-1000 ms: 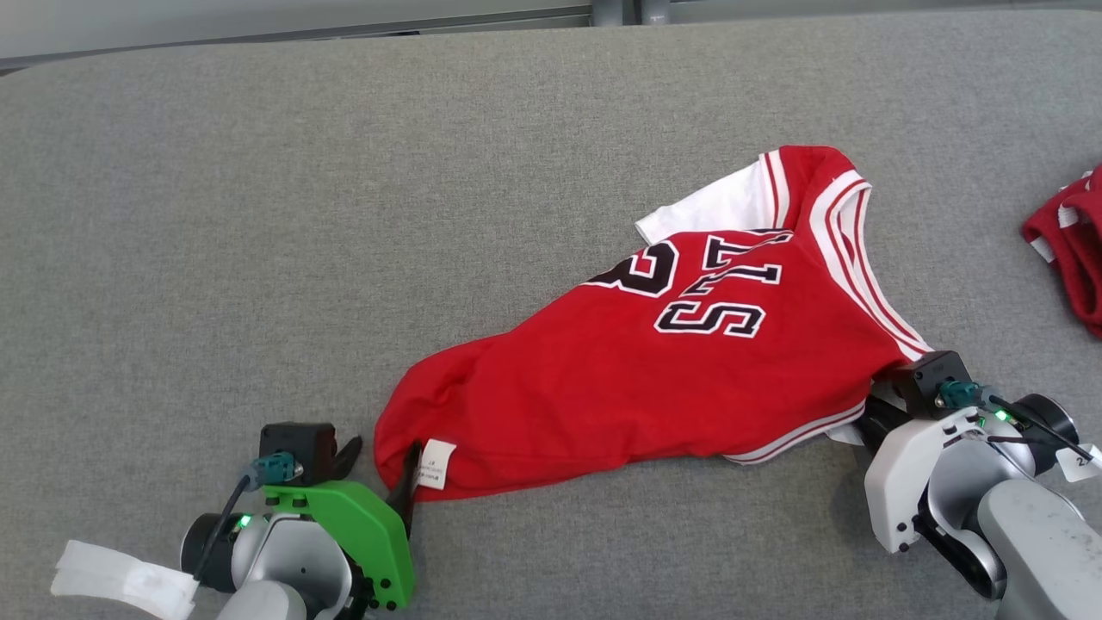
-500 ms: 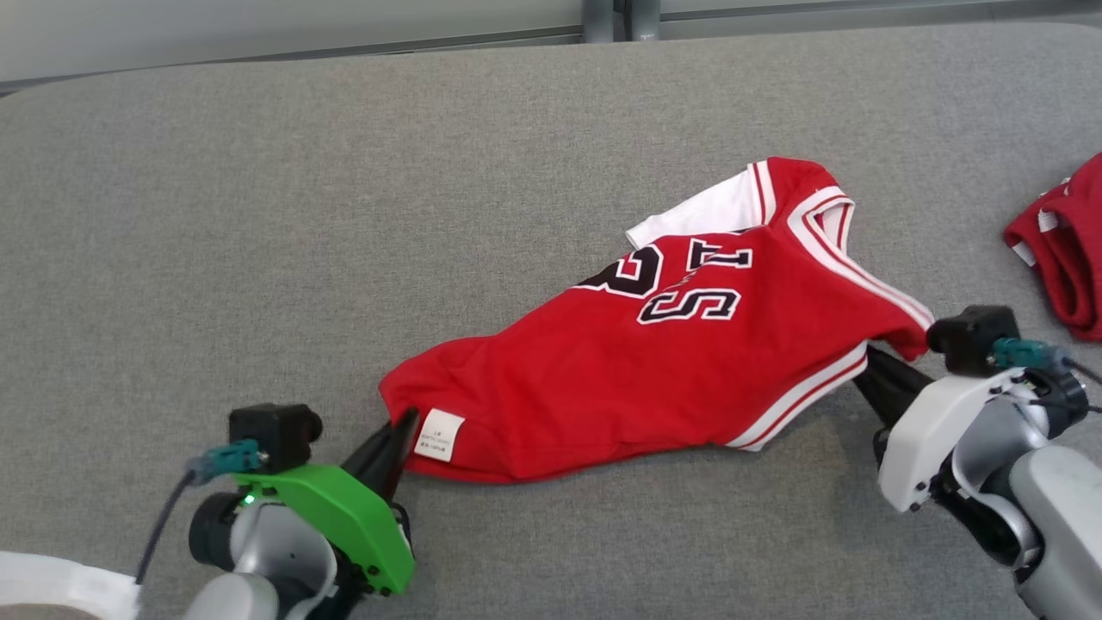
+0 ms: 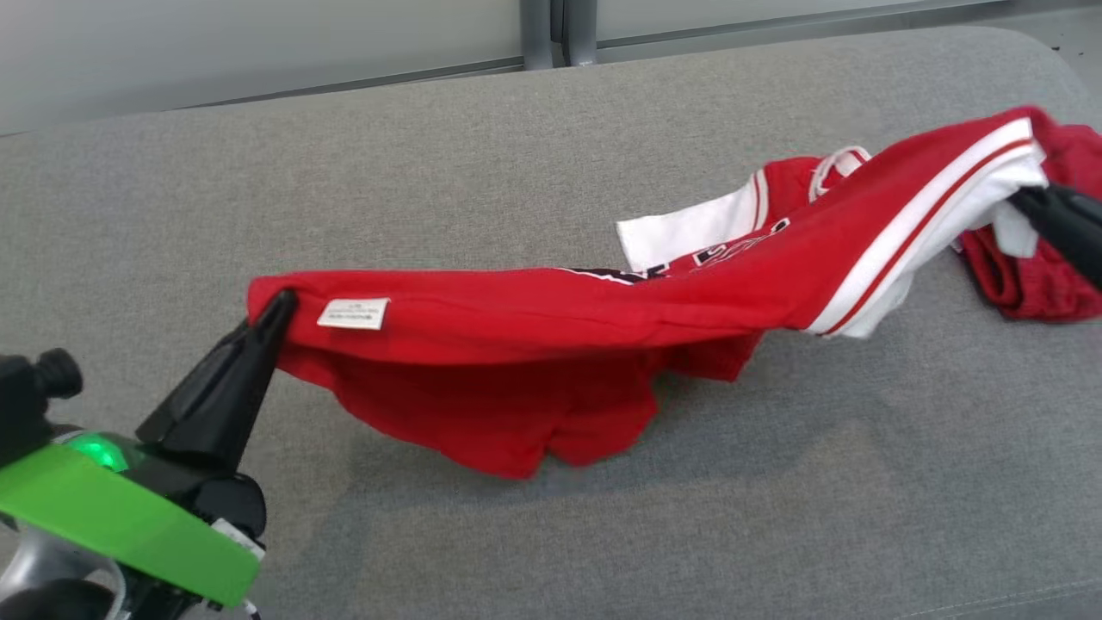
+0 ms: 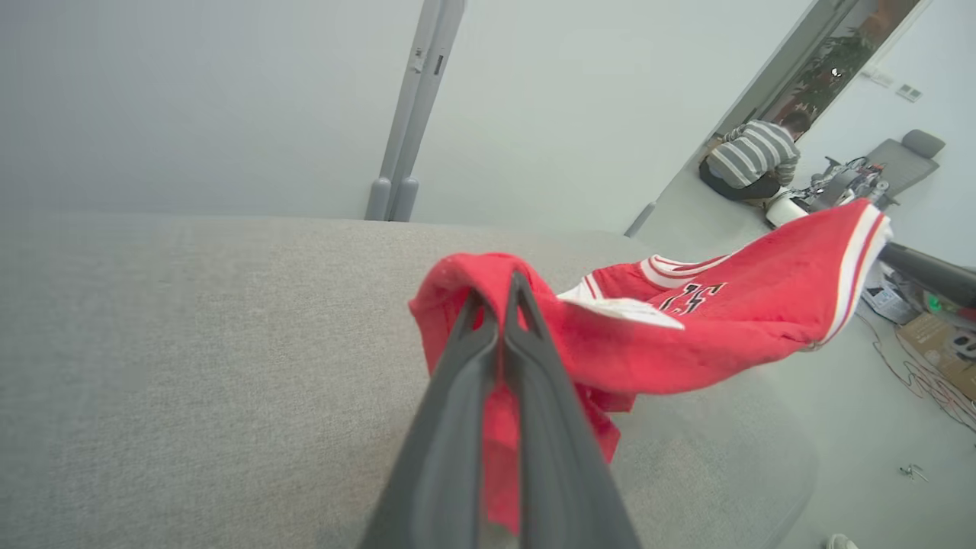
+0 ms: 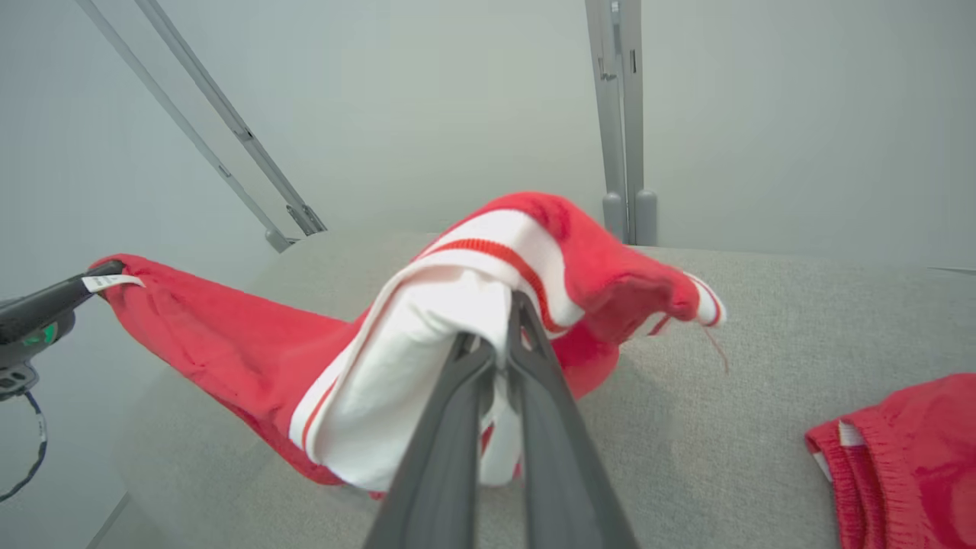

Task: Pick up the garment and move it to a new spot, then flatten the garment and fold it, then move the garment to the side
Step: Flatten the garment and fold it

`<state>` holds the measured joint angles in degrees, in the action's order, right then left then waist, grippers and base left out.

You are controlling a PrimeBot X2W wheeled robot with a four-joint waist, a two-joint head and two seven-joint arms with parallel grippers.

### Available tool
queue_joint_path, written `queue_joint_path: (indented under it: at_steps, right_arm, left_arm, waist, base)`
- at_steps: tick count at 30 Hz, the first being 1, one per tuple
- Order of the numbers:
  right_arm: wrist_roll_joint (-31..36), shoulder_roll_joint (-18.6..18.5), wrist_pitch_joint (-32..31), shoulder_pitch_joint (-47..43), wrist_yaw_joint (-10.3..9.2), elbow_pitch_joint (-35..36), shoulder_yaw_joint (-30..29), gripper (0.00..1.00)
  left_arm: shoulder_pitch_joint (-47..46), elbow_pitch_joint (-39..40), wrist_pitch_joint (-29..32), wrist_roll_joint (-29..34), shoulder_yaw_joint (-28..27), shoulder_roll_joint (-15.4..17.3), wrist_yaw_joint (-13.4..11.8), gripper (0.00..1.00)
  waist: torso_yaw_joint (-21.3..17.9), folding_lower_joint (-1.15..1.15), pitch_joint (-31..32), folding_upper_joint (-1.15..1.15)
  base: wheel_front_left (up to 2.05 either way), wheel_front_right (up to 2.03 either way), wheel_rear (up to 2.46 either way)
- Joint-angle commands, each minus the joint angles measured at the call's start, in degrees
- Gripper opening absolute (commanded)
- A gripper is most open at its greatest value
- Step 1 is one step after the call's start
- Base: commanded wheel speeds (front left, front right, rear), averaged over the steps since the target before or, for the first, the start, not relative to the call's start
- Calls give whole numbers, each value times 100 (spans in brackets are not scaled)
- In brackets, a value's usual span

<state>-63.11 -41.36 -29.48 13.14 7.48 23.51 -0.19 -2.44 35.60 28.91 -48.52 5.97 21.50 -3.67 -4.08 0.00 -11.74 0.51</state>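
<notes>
The garment (image 3: 551,319) is a red jersey with white trim and black lettering, stretched in the air between my two grippers above the grey padded table (image 3: 430,155). My left gripper (image 3: 280,306) is shut on its red hem corner beside a white label (image 3: 353,313); the left wrist view shows the same pinch (image 4: 496,293) with the garment (image 4: 732,320) trailing right. My right gripper (image 3: 1029,200) is shut on the white-striped end at the far right. In the right wrist view this gripper (image 5: 499,324) clamps the white fold of the garment (image 5: 427,320). The middle sags, its far sleeve still touching the table.
A second red piece of clothing (image 3: 1033,275) lies at the table's right edge, also in the right wrist view as red cloth (image 5: 907,457). Grey wall panels and a post (image 3: 551,30) stand behind the table. A person in a striped top (image 4: 751,156) sits far off.
The left gripper closed on the hem corner. Both grippers then rose and spread apart, lifting the garment off the table and pulling it taut. The head camera has also shifted.
</notes>
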Motion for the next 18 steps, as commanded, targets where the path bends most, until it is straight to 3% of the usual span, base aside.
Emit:
queue_joint_path:
  at_steps: [1,6,10,14,18]
  right_arm:
    - [-192,-37,-127,35,2,215,-275,0]
    - [-753,-68,-537,560,2,732,-1222,0]
    - [-748,-6,-821,1238,2,661,-1524,0]
    - [-425,261,-1110,2112,1,204,-1248,0]
    - [250,761,-1336,3272,2,-496,-665,0]
  left_arm:
    - [-86,234,73,-68,-136,112,-87,0]
    - [-516,893,348,-285,-565,330,-271,0]
    - [-1203,949,630,-408,-888,648,-326,0]
    - [-2195,241,871,-521,-818,882,-227,0]
    - [-3540,-958,879,-243,-363,924,14,0]
  waist:
    - [-86,0,-6,-51]
    - [-103,0,-104,-51]
    - [-50,0,-375,-51]
    - [116,0,-812,-51]
    - [321,0,-1321,-51]
  base:
    - [0,0,0]
    - [0,0,0]
    - [0,0,0]
    - [0,0,0]
    - [0,0,0]
